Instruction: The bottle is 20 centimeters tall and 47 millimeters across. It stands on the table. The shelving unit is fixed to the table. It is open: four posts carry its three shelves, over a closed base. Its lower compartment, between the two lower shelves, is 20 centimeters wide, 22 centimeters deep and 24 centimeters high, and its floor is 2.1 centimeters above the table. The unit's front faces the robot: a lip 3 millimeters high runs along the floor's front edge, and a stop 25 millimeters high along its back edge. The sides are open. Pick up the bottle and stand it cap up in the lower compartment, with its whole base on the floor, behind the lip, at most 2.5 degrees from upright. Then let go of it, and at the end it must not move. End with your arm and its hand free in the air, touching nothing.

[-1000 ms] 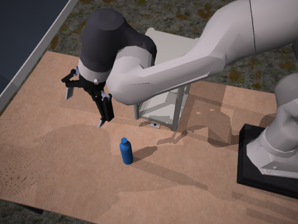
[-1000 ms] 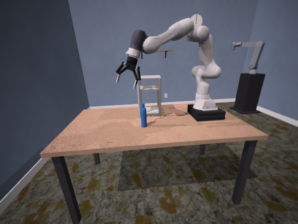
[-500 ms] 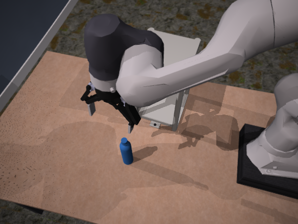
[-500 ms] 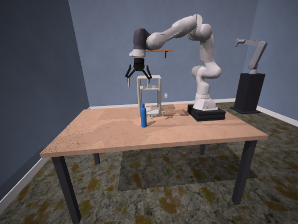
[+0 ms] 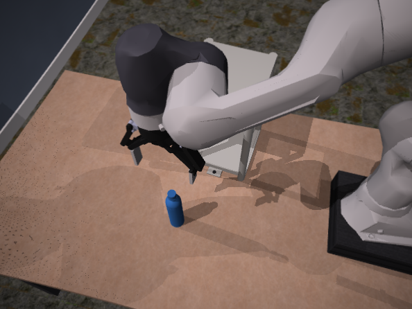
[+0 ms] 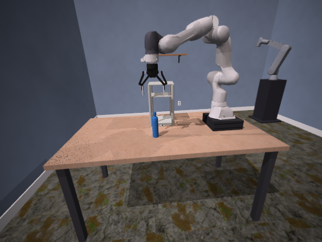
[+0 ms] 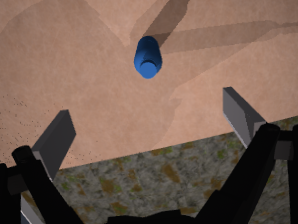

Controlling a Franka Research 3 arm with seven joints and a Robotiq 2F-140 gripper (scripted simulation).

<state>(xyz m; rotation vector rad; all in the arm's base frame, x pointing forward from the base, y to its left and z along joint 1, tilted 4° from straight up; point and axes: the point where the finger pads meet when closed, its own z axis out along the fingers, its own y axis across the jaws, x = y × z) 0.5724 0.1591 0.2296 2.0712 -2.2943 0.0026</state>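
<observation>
Standing upright, cap up, on the bench [image 6: 217, 146]: the blue bottle [image 5: 175, 208], just in front of the shelf unit [image 6: 161, 103] and a little to one side of its front posts, apart from it. Casting a long shadow across the bench surface toward the robot base [image 6: 223, 121].

Hanging high above the bench, pointing straight down: the gripper [image 6: 152, 86], at about the level of the unit's top shelf in the exterior view. Spreading wide, the fingers [image 5: 136, 156], holding nothing, with bare air between them. Sitting well above the bottle and not touching it, nor the unit.

Showing in the wrist view: the bottle's cap end [image 7: 148, 58], seen from above, lying ahead of the gap between the two finger pads, nearer the upper middle of the picture than the centre of the fingers. Also showing there: the bench edge running across below the bottle, with mottled floor beyond it.

Reaching over the shelf unit from the base at the bench's far side: the arm [image 5: 263, 93], hiding much of the unit's top in the top view. Remaining visible under the arm: part of the lower compartment's pale floor [image 5: 225, 159] and one front post. Standing off the bench on a dark pedestal in the room's corner: a second, smaller arm [image 6: 276, 58].
</observation>
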